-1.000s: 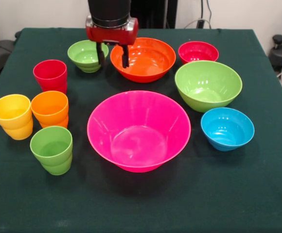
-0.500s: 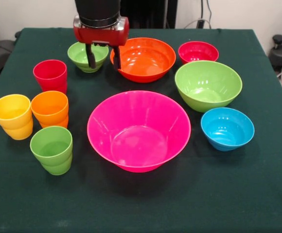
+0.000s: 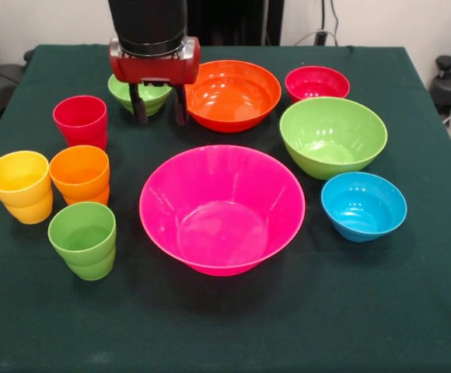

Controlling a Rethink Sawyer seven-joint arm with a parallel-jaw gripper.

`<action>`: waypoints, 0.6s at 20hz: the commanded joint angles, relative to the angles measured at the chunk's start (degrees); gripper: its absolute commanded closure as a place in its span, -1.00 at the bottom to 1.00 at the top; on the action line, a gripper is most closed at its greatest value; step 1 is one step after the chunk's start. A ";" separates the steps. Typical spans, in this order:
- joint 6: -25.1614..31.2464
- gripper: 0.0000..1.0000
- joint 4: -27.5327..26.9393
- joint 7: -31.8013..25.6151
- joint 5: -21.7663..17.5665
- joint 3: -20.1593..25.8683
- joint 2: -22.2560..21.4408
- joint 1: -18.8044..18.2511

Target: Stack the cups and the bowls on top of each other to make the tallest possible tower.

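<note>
Gripper (image 3: 158, 113) spread, empty, above small green bowl (image 3: 136, 94); straddle one wall of its rim squarely before pinching.

cups: red (image 3: 80, 118), orange (image 3: 79, 174), yellow (image 3: 19, 185), green (image 3: 82, 238)
big bowl (image 3: 222, 208): plain pink
large bowls: orange (image 3: 233, 94), green (image 3: 333, 135)
small bowls: green (image 3: 140, 95), red (image 3: 316, 82), blue (image 3: 363, 205)
gripper (image 3: 159, 114): red body, black fingers
tablecloth (image 3: 225, 326): plain dark green
</note>
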 commanded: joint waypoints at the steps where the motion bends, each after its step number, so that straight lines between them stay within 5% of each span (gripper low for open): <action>1: 6.29 -1.00 0.30 -18.75 -4.73 2.08 -0.31 -2.65; 12: 9.08 -1.00 -2.70 -26.61 -5.94 3.83 -0.44 -7.41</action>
